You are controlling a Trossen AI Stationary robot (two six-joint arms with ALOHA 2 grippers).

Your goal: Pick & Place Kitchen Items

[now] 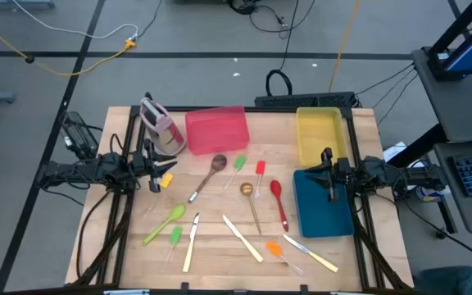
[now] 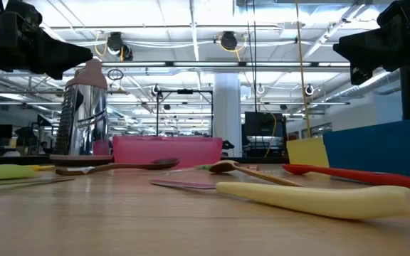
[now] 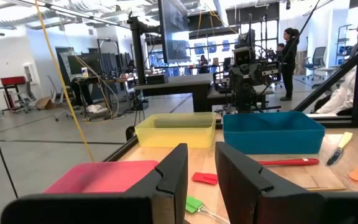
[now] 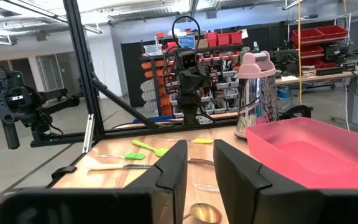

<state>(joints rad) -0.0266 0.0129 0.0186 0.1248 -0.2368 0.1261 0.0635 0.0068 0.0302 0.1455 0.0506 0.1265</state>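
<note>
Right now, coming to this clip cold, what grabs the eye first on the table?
The three bright trays along the far side stand out first: the red tray in the middle, the yellow tray to its right, and the blue tray in front of the yellow one. Next comes the scatter of utensils on the wood, such as the red spoon beside the blue tray and the green spoon near the left. Both arms wait at the table's sides.

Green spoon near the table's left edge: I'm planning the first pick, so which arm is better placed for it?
Probably the left. Its gripper hovers on the same side as the green spoon; the right gripper waits over the blue tray, across the table.
</note>
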